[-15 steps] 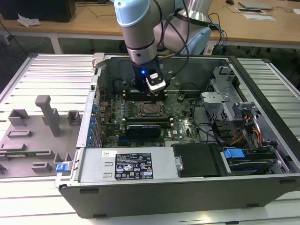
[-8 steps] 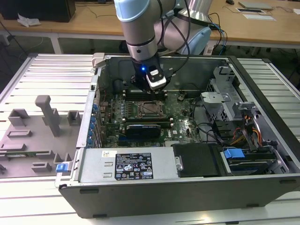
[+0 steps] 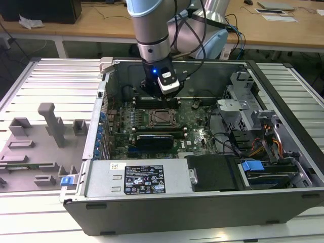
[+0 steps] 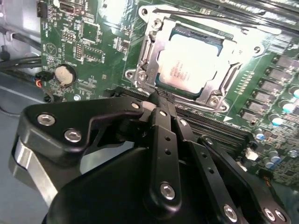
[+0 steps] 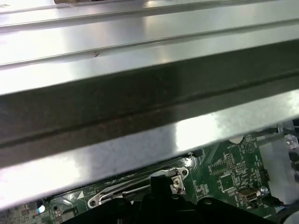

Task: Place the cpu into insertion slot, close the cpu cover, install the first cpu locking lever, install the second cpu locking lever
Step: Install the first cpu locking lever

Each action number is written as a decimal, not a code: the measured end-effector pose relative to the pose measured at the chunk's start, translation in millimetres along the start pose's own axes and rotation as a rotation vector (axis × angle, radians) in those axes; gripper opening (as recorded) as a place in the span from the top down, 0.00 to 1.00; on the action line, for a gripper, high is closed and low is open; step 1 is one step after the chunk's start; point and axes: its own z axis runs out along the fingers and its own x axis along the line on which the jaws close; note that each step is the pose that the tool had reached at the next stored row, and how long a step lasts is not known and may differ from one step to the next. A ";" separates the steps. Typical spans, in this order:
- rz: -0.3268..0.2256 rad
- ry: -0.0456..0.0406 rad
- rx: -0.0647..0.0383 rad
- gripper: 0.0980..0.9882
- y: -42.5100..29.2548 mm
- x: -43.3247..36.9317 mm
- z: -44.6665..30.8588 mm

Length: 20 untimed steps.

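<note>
Beside my open computer case [image 3: 283, 200] sits a grey fixture tray [image 3: 30, 152] (blue clip [image 3: 65, 180] at its corner), desks [image 3: 101, 23] behind.

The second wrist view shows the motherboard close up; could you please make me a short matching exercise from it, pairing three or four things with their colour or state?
Things:
1. cpu
2. cpu cover
3. round coin battery
4. gripper

Descriptions:
A. black, fingers together, tip just beside the socket's edge
B. pale silvery top, lying flat in the insertion slot
C. silver disc on the green board, away from the socket
D. grey metal frame lying down around the chip

Pairs: 1-B, 2-D, 3-C, 4-A
</note>
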 end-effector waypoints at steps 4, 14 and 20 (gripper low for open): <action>0.010 0.0352 0.014 0.99 -1.9 -1.7 -0.8; 0.031 0.1211 0.071 0.99 -6.9 -5.5 -0.8; 0.018 0.1561 0.082 0.99 -4.0 -17.2 2.0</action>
